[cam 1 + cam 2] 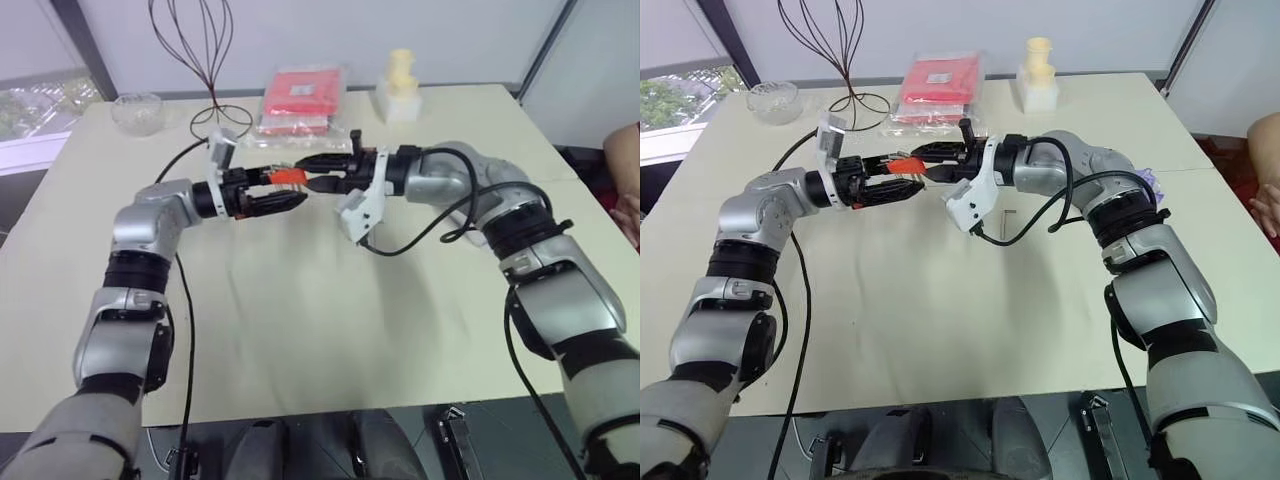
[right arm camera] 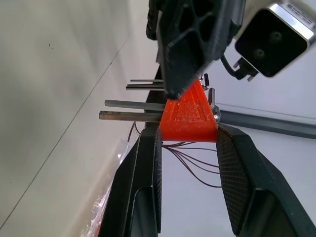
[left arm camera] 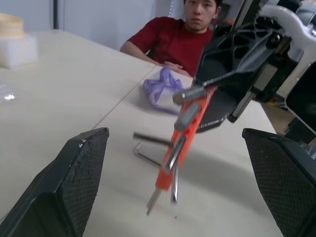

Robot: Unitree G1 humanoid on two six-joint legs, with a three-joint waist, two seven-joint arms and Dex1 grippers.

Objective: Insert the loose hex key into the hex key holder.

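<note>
The hex key holder (image 1: 288,176), an orange-red block with several dark keys sticking out, hangs above the table's middle. My right gripper (image 2: 188,133) is shut on its thick end, reaching in level from the right (image 1: 305,172). Coming from the left, my left gripper (image 1: 285,190) is open. Its two fingers stand wide on either side of the holder's key end (image 3: 183,143) without touching it. The loose hex key (image 3: 148,157), a thin grey L-shaped rod, lies flat on the table (image 1: 1010,218) below my right forearm.
A red flat packet (image 1: 300,95), a wire stand (image 1: 205,60), a glass bowl (image 1: 137,110) and a cream figure on a white block (image 1: 400,85) line the far edge. A purple wad (image 3: 160,86) lies at the right. A person in red (image 3: 177,39) sits there.
</note>
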